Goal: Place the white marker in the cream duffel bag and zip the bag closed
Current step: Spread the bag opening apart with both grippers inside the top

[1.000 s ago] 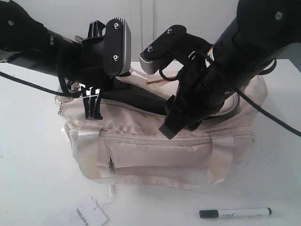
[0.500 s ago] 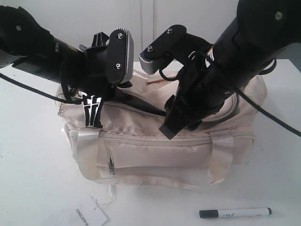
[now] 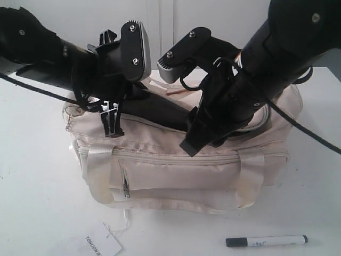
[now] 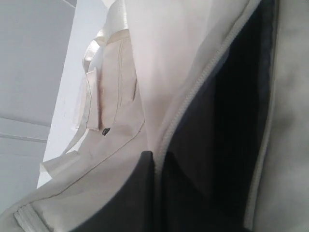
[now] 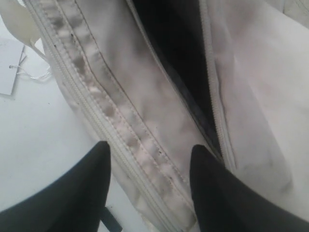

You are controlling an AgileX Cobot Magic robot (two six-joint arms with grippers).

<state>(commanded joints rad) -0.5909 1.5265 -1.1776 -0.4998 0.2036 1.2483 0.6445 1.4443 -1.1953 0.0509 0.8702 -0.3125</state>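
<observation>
Your right pincer [image 5: 149,191] is standing about half open and gripping nothing, its two fingers straddling the front panel of the cream duffel bag [image 3: 186,170] just beside the open mouth. Your left pincer [image 3: 111,124] is sitting at the bag's left rim, and I cannot tell whether it is clamping the fabric or only leaning on it. Meanwhile the white marker [image 3: 266,241] is lying flat on the counter [image 3: 32,186] in front of the bag's right end, black cap pointing left, well apart from both pincers. With the black lining [image 3: 160,109] showing through the gap, the mouth is looking ready, so you are probably heading into the pick-up. If you are sending the right pincer down, be lifting it clear of the fabric first so it is not dragging the panel or a strap along. Be closing across the middle of the barrel, not along it, since a slim round pen is likely rolling away from a glancing touch. Be leaving the left pincer at the rim so the opening is not sagging, and be ignoring the hang tag [image 3: 98,246] lying by the bag's left end.
</observation>
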